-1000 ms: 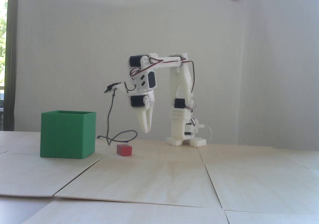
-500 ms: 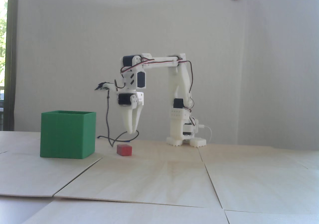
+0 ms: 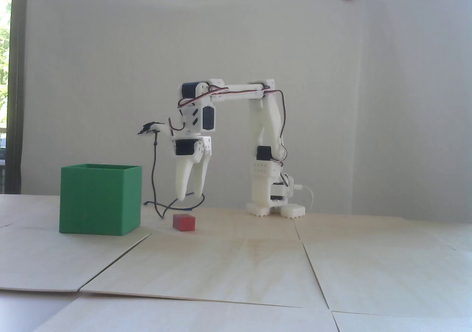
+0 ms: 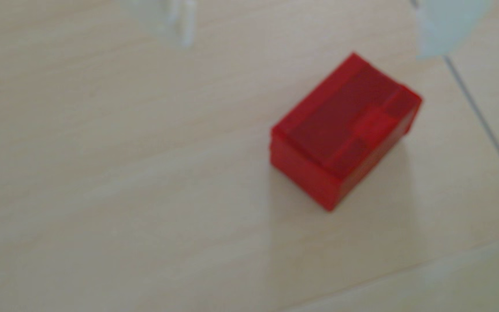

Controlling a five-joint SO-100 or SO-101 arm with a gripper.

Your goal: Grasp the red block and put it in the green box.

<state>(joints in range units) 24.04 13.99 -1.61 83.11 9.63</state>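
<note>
Fixed view: gripper [image 3: 190,196] seen shifted left since earlier frame, jaws parted wider, hung above red block [image 3: 184,222]; block lain on table [image 3: 258,258], beside green box [image 3: 100,199], interior hidden. Wrist view: block [image 4: 344,129] blurred, ungrasped.

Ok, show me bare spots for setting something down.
The wood in front of the green box and red block is bare, and so is the wood right of the arm base. Between box and block, the black cable crowds things.
</note>
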